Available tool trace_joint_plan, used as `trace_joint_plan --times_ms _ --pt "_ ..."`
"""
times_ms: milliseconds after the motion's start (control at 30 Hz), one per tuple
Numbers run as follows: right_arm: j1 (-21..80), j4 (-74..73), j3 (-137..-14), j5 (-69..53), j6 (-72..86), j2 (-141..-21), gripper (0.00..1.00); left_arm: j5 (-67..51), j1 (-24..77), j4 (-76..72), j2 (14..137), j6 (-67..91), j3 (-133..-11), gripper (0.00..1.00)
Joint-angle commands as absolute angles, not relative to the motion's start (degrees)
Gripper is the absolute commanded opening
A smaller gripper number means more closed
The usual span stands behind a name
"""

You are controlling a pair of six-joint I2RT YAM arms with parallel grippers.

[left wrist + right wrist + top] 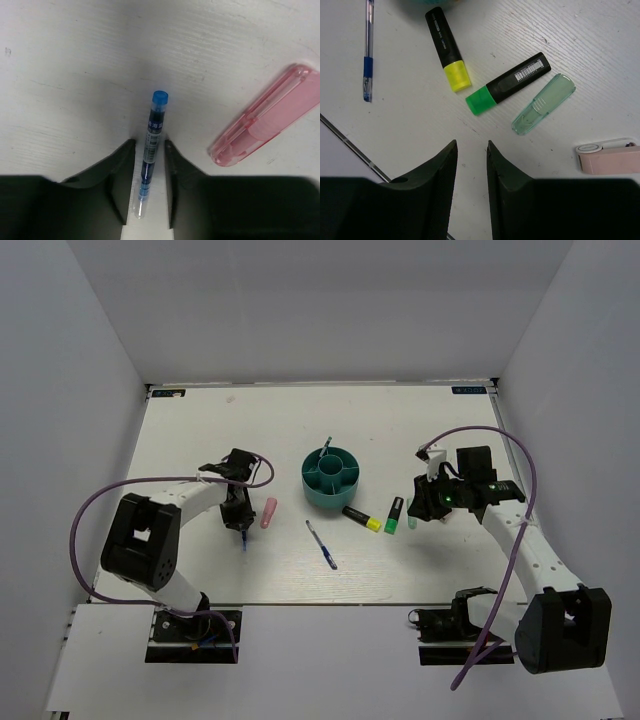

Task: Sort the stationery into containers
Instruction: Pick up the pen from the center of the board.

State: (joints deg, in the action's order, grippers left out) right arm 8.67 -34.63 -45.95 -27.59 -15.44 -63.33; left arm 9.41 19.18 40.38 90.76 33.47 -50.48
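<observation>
Pickup step: left gripper (149, 150), jaws narrowly apart, straddles blue pen (156, 120) at frame centre, not yet clamped; right gripper (471, 147) hangs part-open, empty, lower centre; next move likely requires closing, lifting, carrying to organizer (325, 500).

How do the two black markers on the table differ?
The yellow-capped marker shows only small print; the green-capped marker shows a white barcode label. The yellow-capped marker lies nearer the teal organizer, the green-capped marker farther from it. Both have black bodies and lie flat on the table.
</observation>
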Motion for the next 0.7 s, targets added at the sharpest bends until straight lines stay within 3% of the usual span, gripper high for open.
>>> trace_joint_plan --times_ms 0,233,300,333,367,433,667 --pt "8.5 -35.1 -47.5 -28.4 -15.5 -61.5 0.33 11.7 19.2 40.5 92.4 33.0 -50.9 0.32" --pt "8.4 -34.9 -47.3 -28.4 -15.6 -60.9 0.32 10.6 19.2 41.7 91.6 32.6 -51.7 0.02" --pt "8.4 -34.9 -47.1 -28.5 -15.6 -60.7 0.36 10.5 19.5 42.9 90.4 31.9 -53.2 0.00" --pt "8.4 -34.9 -47.1 -28.5 -15.7 -60.7 0.51 10.4 20.3 43.2 88.1 31.6 -54.5 0.00" --pt "8.3 -34.7 -47.1 -28.5 -15.8 -60.7 0.55 10.3 20.7 43.5 87.0 30.7 -55.0 0.00" --pt "8.4 -34.8 -47.1 -28.8 -16.0 -60.8 0.55 10.7 23.6 44.4 84.0 29.6 -59.6 0.00" --pt "8.4 -34.8 -47.0 -29.3 -16.0 -61.2 0.40 17.8 33.1 43.0 82.8 25.3 -76.2 0.00"
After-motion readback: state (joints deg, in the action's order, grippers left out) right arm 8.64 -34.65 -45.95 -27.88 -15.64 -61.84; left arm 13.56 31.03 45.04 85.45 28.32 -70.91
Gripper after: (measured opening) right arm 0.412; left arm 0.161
